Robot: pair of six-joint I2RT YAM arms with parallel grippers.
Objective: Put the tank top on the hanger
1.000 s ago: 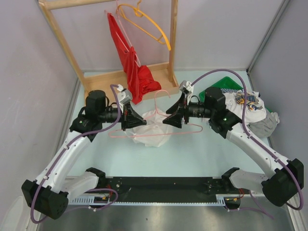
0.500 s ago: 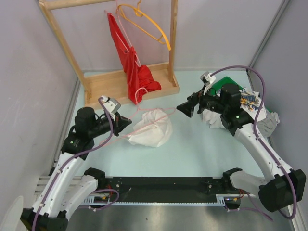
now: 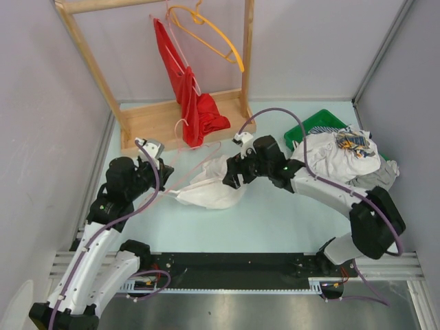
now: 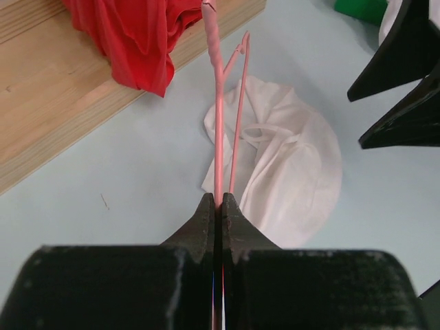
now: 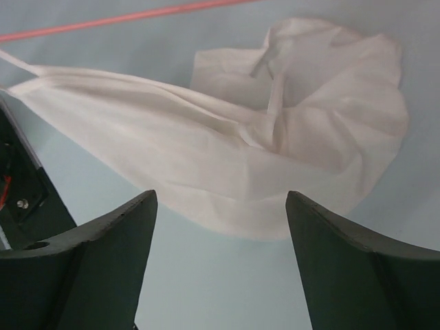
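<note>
A pale blue-green worktop [image 3: 289, 220] sits between grey walls, with a wooden rack [image 3: 148, 120] at the back carrying a red garment [image 3: 189, 96] and an orange hanger [image 3: 213, 38]. At the far right, a heap of white-grey clothes [image 3: 344, 155] lies against a green bin [image 3: 313, 127]. The tank top [image 3: 213, 189] lies crumpled on the worktop near the middle, just in front of the rack's base, with one edge drawn out to a point toward the left arm. The left claw [image 4: 217, 199] is pinched tight on a wire of the pink hanger [image 4: 218, 124], which runs away from it at a slant past the tank top's far-left side, toward the red garment. The right claw [image 5: 220, 199] hangs just above the tank top with its jaws spread wide and nothing between them; whether its tips touch the fabric cannot be told.
</note>
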